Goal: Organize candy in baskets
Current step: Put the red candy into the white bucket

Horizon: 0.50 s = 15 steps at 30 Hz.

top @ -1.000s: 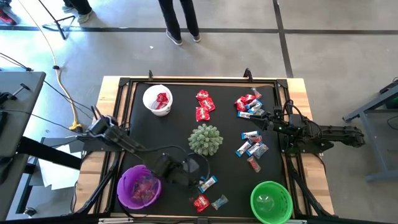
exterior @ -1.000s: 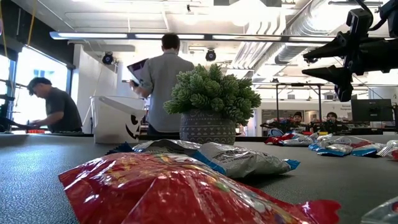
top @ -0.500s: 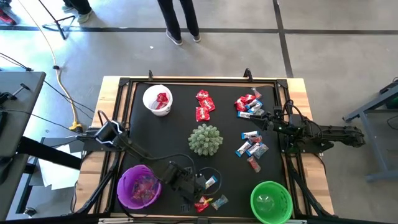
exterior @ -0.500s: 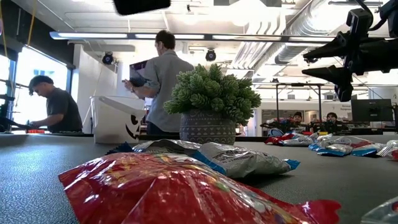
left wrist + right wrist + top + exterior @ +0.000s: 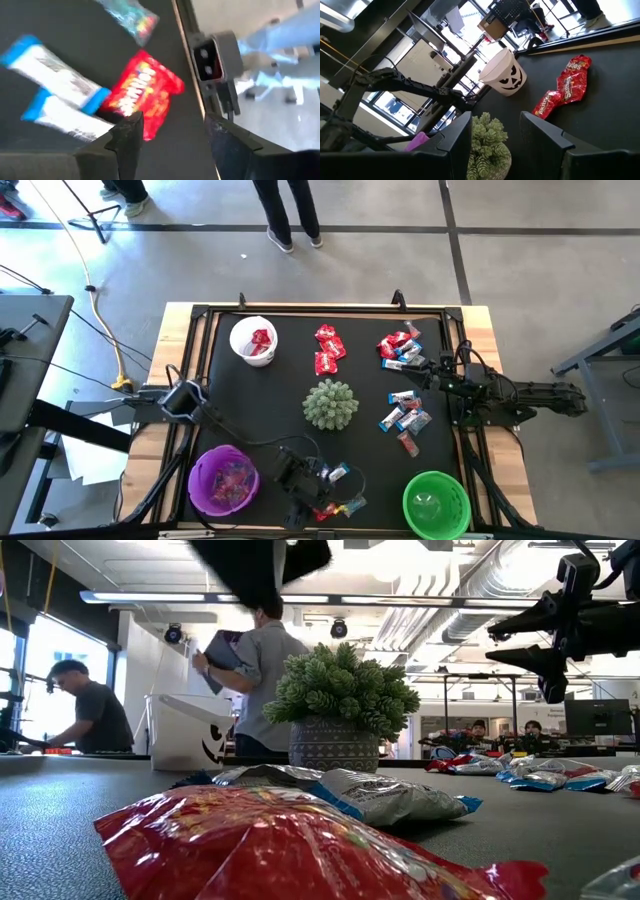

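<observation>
- High view: the left gripper (image 5: 318, 498) hangs low near the front edge of the black worktop (image 5: 290, 385), between the round purple basket (image 5: 223, 480) at the front left corner and the round bright green basket (image 5: 436, 503) at the front right corner.
- Left wrist view: its fingers (image 5: 127, 137) stand apart, holding nothing, over a shiny red candy packet (image 5: 145, 95); two blue-and-silver wrapped candies (image 5: 60, 97) lie just beside it.
- The right gripper (image 5: 432, 376) hovers by the right edge with fingers spread and empty, above scattered blue-and-silver and red candies (image 5: 404, 417).
- A round white basket (image 5: 254, 340) with a red candy inside sits near the back left corner; two red packets (image 5: 328, 347) lie near the back edge.
- A spiky pale-green ball plant (image 5: 330, 404) stands mid-worktop.
- Low view: people (image 5: 255, 670) stand in the room behind.
</observation>
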Available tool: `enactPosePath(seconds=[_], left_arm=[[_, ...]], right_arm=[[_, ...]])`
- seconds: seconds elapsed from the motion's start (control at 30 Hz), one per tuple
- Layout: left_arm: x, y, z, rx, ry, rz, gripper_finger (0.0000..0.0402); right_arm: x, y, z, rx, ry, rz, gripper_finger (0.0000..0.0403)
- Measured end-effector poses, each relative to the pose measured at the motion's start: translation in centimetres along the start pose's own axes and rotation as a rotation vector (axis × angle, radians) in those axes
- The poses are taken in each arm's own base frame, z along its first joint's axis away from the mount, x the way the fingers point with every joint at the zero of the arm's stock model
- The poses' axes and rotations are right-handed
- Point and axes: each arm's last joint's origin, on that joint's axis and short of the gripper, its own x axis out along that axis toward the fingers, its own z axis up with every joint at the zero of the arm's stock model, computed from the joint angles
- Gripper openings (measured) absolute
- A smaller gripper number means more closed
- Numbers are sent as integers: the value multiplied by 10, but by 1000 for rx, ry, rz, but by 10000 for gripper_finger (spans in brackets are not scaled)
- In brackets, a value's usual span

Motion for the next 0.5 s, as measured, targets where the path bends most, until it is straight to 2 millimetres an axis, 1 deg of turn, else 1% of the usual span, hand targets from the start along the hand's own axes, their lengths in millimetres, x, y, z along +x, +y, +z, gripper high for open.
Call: enactPosePath(seconds=[0.1, 0.27, 0.5], left_arm=[[15, -2, -2, 50, 17, -14, 204], [31, 2, -4, 107, 37, -29, 214], [42, 13, -3, 203, 34, -3, 221]], right_arm=[[0, 0, -1, -2, 7, -4, 162], [1, -1, -1, -4, 13, -12, 162], [1, -1, -1, -4, 14, -12, 162]])
